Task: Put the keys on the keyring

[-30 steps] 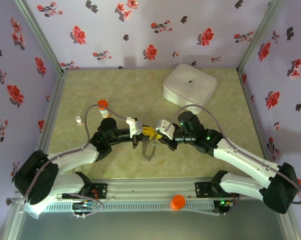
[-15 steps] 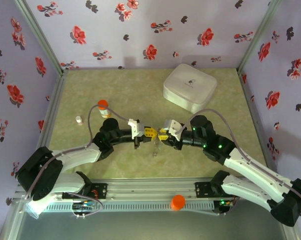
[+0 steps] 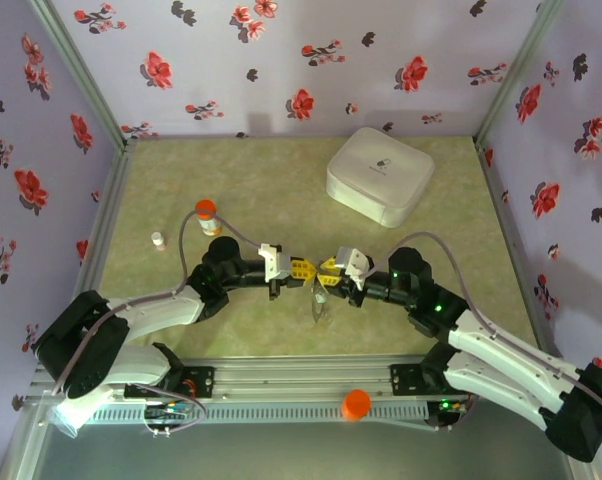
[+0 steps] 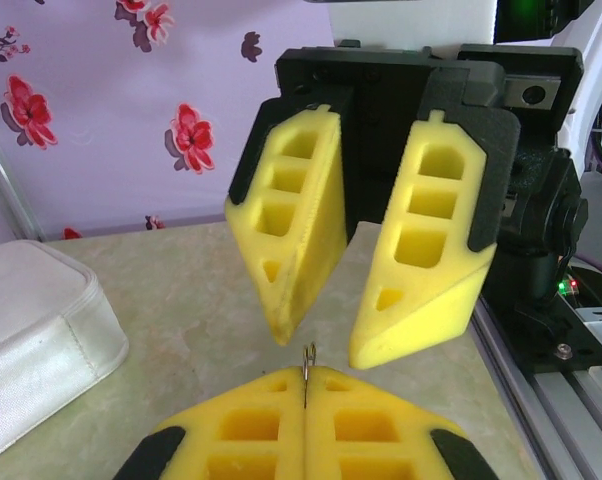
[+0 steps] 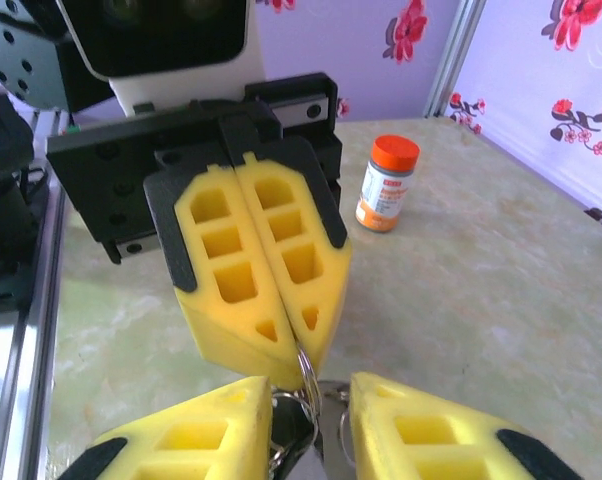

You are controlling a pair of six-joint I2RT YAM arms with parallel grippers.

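Observation:
My left gripper [image 3: 305, 268] is shut on the keyring [image 4: 308, 358], a thin metal ring whose edge pokes out between its yellow pads [image 4: 251, 425]. In the right wrist view the same ring [image 5: 307, 368] hangs from the left gripper's closed tips [image 5: 281, 330]. Silver and dark metal of the keys [image 5: 316, 440] dangles from it, in the gap between my right gripper's fingers. The right gripper [image 3: 328, 269] faces the left one tip to tip and stands open, jaws apart either side of the keys. From above, the keys [image 3: 321, 302] hang just below the two grippers.
A white rounded-square box [image 3: 379, 176] sits at the back right. An orange-capped vial [image 3: 207, 214] and a small white item [image 3: 158, 240] stand behind the left arm. An orange cap [image 3: 356, 403] rests on the front rail. Flowered walls close three sides.
The right gripper has opened from nearly shut, and its arm has drawn back toward the near right. The left gripper and the hanging keys have shifted slightly right.

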